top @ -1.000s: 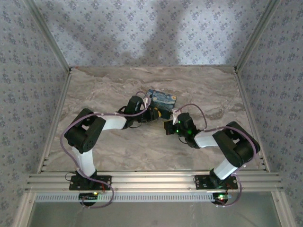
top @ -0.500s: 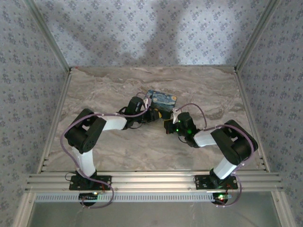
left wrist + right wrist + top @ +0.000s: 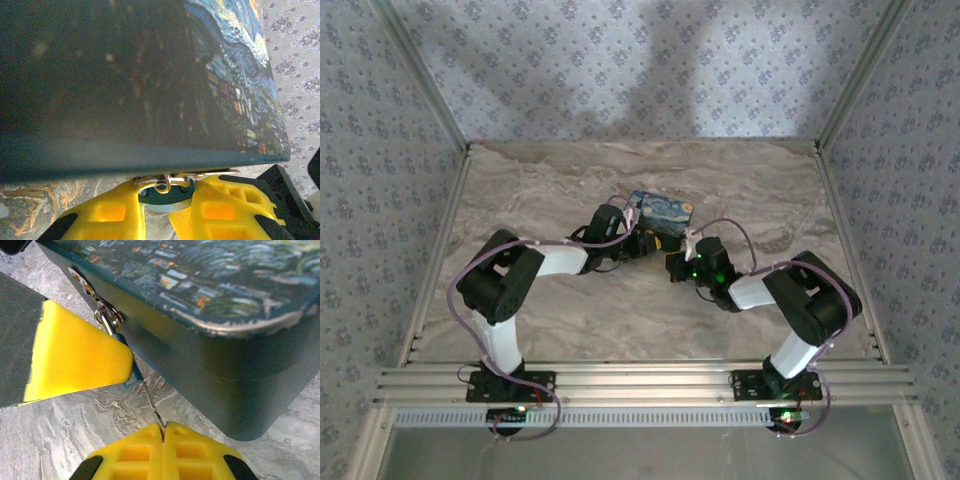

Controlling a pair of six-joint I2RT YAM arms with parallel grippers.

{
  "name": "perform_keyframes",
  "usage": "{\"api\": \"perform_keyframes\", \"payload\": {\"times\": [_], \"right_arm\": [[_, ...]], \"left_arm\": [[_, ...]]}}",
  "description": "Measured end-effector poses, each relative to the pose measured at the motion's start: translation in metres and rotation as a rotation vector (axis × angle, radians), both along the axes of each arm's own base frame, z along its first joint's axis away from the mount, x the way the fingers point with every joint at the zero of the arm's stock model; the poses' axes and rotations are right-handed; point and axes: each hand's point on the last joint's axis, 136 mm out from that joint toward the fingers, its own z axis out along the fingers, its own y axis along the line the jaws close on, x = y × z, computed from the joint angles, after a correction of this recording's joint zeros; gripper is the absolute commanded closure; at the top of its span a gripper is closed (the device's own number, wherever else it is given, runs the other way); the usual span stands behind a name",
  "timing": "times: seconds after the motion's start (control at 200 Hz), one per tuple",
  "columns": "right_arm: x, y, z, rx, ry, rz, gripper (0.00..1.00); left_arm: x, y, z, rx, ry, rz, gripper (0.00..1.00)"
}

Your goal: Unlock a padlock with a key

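1. Padlock [image 3: 165,198] hangs at the front edge of the painted tin [image 3: 125,75].
2. I see my left gripper [image 3: 166,206] clamped on it from both sides.
3. My right gripper [image 3: 163,432] is pinched together on the key [image 3: 152,402], which runs up to it.

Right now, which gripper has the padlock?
The left gripper: it clamps the small blue-grey padlock against the tin. The right gripper pinches the thin key instead.
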Motion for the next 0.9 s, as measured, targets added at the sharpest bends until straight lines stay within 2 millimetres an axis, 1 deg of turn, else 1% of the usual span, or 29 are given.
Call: {"api": "perform_keyframes", "payload": {"times": [0.39, 0.57, 0.899], "right_arm": [[0.002, 0.001, 0.002, 0.006, -0.001, -0.001, 1.00], [0.008, 0.004, 0.011, 0.026, -0.029, -0.002, 1.00], [0.008, 0.003, 0.010, 0.026, -0.026, -0.005, 1.00]], "left_arm": [[0.001, 0.000, 0.000, 0.001, -0.002, 0.003, 0.80], [-0.001, -0.001, -0.001, 0.002, 0.003, 0.001, 0.80], [-0.002, -0.001, -0.001, 0.001, 0.006, 0.002, 0.79]]}}
